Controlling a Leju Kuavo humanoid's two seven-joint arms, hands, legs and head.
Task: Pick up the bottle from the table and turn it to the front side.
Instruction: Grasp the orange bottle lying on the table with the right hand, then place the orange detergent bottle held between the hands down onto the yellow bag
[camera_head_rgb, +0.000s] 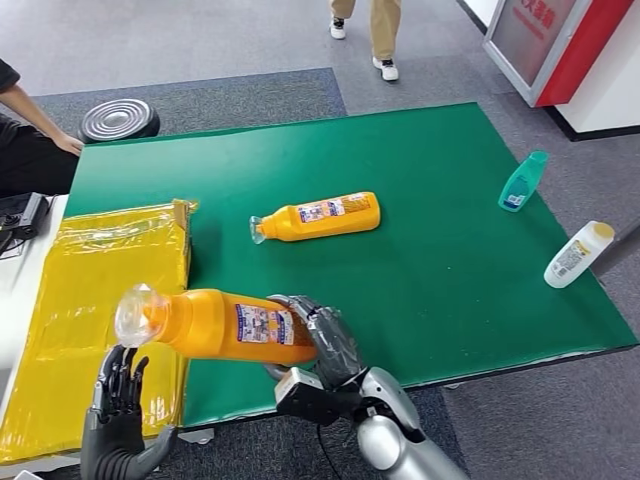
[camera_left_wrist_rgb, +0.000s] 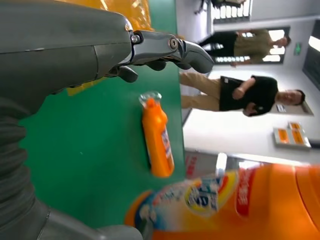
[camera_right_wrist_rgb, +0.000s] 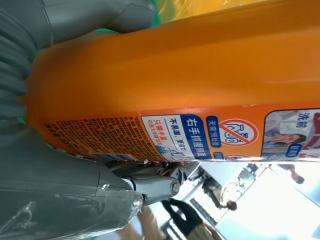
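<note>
Above the table's near edge (camera_head_rgb: 453, 372) my right hand (camera_head_rgb: 321, 345) grips the bottle (camera_head_rgb: 219, 322); next I'd rotate it label-forward, left hand (camera_head_rgb: 119, 395) spread ready.

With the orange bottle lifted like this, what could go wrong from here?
1. The right robot hand grips the orange bottle only at its base end, so the long body and clear cap stick out sideways unsupported; it may tip or slip while turning.
2. The left robot hand is open just under the cap and could knock it.
</note>
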